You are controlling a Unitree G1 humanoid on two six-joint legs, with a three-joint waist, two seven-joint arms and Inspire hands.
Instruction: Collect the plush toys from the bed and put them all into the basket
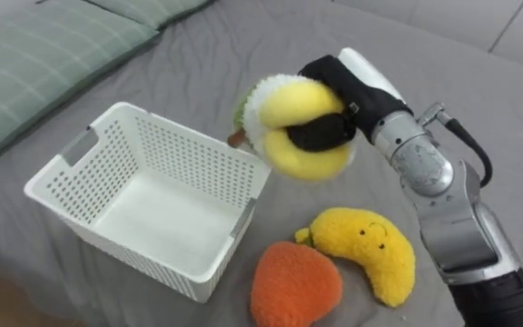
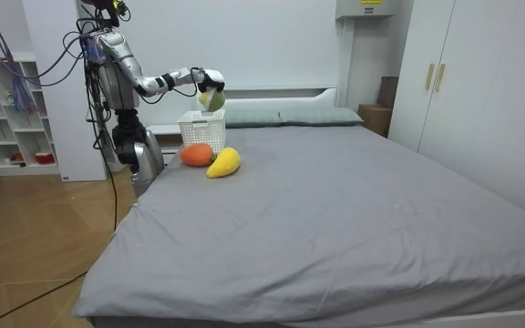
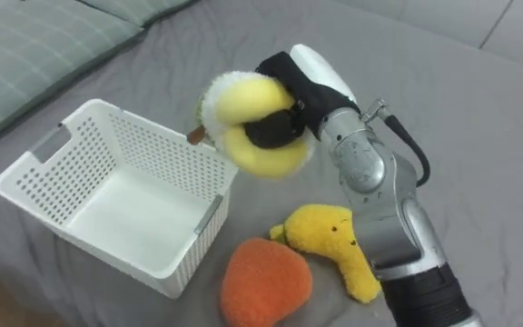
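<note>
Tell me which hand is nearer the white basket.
Right. The right hand, curled round a yellow plush toy, hovers above the basket's right rim; the left hand's position cannot be told.

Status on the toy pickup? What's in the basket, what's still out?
Done: nothing yet; the white basket looks empty. In hand: the right hand is curled round a yellow-and-white plush toy, held up by the basket's right-hand edge. Left: the orange plush and the yellow banana plush lie on the bed beside the basket.
</note>
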